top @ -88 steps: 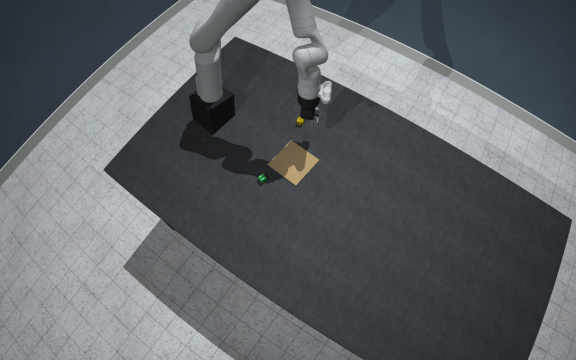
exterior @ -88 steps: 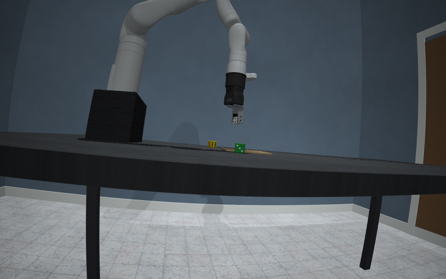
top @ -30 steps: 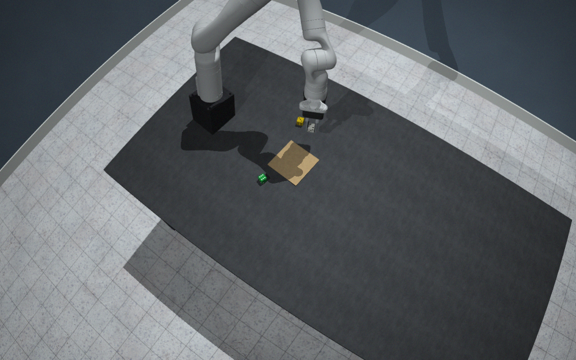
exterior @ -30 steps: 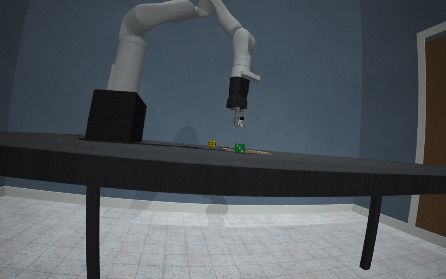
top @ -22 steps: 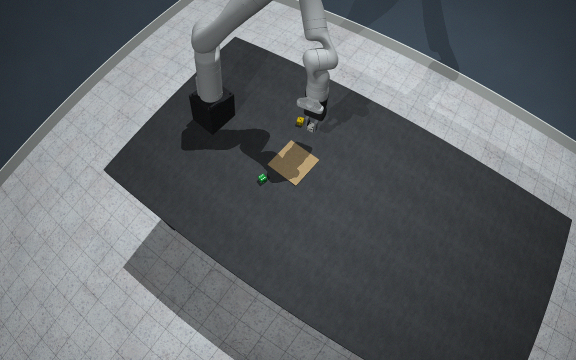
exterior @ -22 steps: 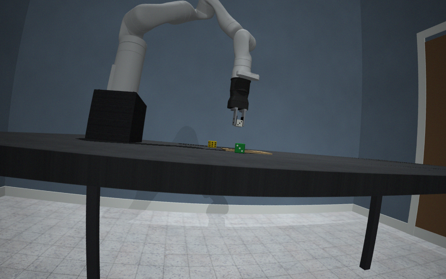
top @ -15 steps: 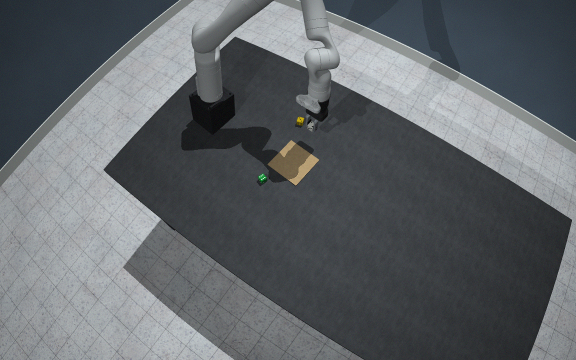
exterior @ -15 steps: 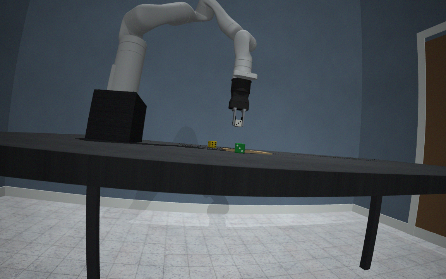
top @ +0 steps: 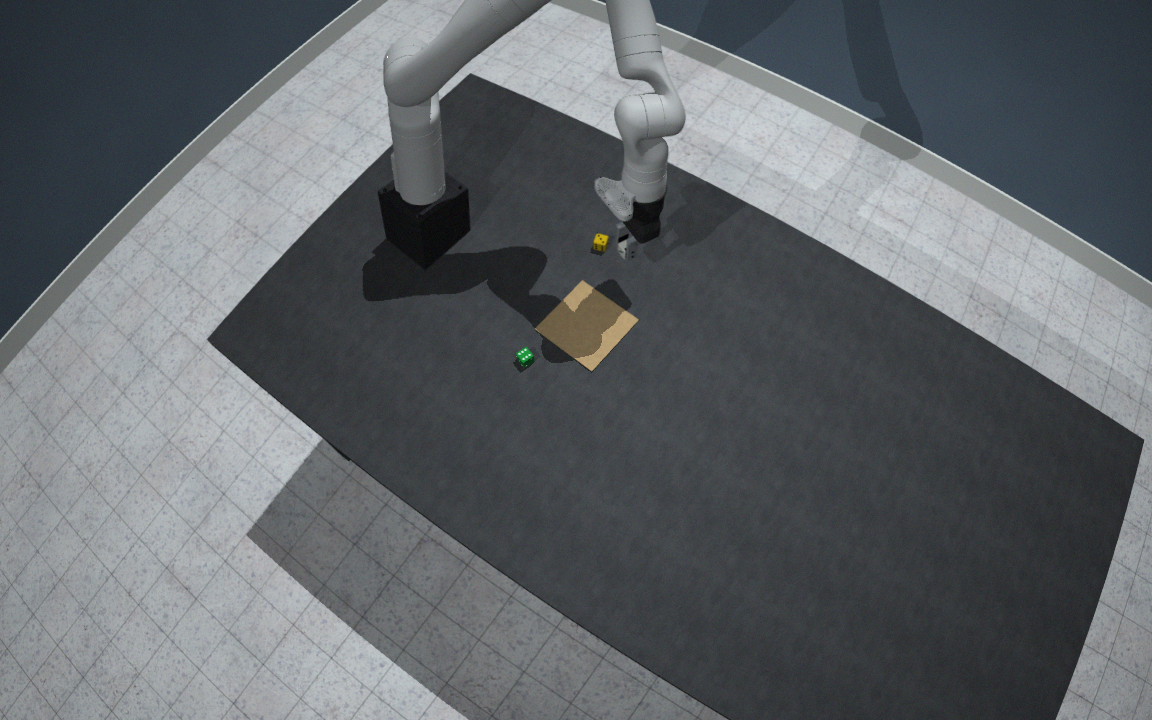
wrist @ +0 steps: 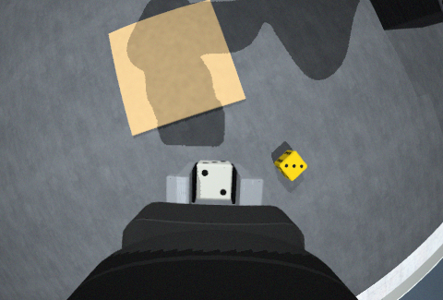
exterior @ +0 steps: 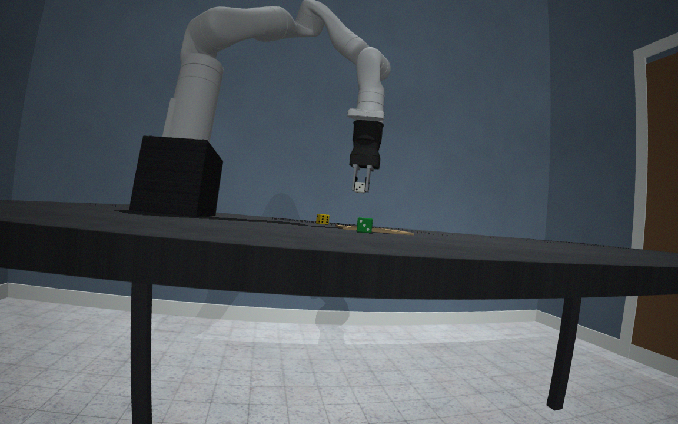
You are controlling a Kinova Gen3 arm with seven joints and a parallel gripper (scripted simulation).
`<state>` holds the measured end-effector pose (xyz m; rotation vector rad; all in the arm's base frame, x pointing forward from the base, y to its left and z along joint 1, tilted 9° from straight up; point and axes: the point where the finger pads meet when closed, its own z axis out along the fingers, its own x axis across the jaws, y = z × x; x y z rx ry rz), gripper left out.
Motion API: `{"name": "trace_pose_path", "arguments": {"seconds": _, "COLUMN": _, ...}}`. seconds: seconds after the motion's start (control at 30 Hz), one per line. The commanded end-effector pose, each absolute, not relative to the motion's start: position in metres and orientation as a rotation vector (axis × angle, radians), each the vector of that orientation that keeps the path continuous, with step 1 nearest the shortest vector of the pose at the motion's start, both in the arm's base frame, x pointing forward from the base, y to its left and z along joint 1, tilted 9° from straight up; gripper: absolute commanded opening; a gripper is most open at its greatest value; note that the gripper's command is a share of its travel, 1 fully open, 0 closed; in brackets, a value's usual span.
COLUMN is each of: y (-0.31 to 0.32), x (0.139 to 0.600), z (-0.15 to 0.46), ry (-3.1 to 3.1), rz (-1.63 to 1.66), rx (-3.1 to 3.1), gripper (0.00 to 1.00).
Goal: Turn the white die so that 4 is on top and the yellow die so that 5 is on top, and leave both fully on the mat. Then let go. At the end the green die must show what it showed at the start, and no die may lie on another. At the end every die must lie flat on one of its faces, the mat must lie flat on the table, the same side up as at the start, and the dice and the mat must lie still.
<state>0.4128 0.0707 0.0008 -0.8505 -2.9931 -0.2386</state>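
The white die [top: 624, 251] [exterior: 359, 186] [wrist: 214, 181], likely light and rigid, hangs above the table [top: 786, 429] [exterior: 278, 247] [wrist: 69, 166], pinched in my gripper [top: 626, 247] [exterior: 361, 186] [wrist: 213, 176] by two opposite sides, two pips facing my wrist. Smooth faces might slip, so I'd keep hold mid-face. The mat [top: 613, 345] [exterior: 402, 231] [wrist: 134, 102] lies nearby.
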Motion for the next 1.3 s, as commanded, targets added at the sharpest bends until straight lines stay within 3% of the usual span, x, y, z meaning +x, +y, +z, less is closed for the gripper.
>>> {"name": "trace_pose_path", "arguments": {"seconds": 0.0, "y": 0.074, "x": 0.413, "z": 0.001, "ry": -2.975, "rz": -0.232, "rx": -0.906, "gripper": 0.49}}
{"name": "trace_pose_path", "arguments": {"seconds": 1.27, "y": 0.084, "x": 0.416, "z": 0.004, "ry": -2.822, "rz": -0.234, "rx": -1.289, "gripper": 0.49}}
